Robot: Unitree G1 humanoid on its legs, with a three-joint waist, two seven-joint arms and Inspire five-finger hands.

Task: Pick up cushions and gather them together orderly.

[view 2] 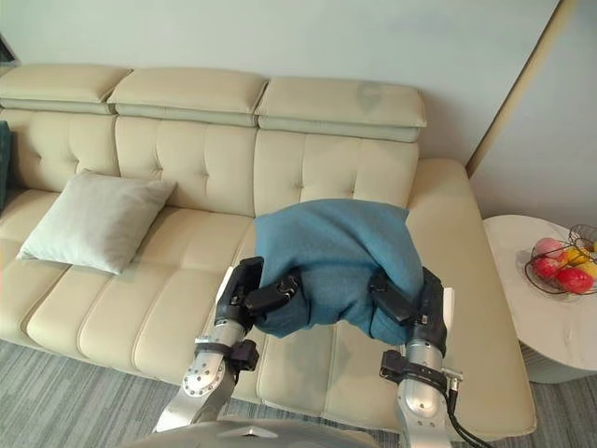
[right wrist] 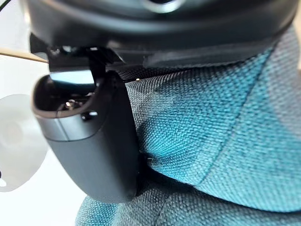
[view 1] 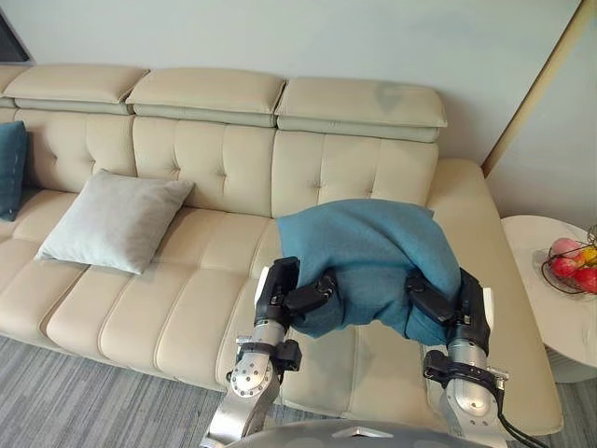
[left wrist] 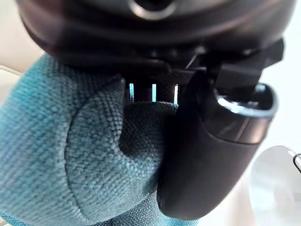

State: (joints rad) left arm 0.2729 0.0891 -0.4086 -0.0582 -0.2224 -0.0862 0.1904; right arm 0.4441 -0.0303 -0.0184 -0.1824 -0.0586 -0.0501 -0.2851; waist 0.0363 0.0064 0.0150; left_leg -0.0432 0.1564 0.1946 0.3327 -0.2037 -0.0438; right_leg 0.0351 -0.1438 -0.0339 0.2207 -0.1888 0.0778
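1. Teal woven cushion (view 1: pixel 368 252) is held off the seat, above the right end of the cream sofa (view 1: pixel 187 317), in front of the backrest's rightmost panel.
2. Left hand (view 1: pixel 289 297) is clamped on the cushion's lower left edge. In the left wrist view its thumb (left wrist: pixel 207 155) is seen pressed into the cloth, which is bunched against the fingers.
3. Right hand (view 1: pixel 452 303) is clamped on the cushion's lower right edge. In the right wrist view its thumb (right wrist: pixel 94 146) is seen dug into a fold of the fabric.
4. The cushion is arched along its upper edge and pinched in at both grips.
5. Pale grey cushion (view 1: pixel 117 219) is found on the seat toward the sofa's left part, leaned against the backrest, well apart from the held one.
6. A darker teal cushion (view 1: pixel 11 168) is noted at the sofa's far left edge, propped against the backrest and partly cut off.
7. Round white side table (view 1: pixel 532 252) is placed just beside the sofa's right arm. A wire basket (view 1: pixel 550 276) of red and yellow fruit is set on it.
8. Grey carpet (view 1: pixel 56 401) is seen along the sofa's front edge.
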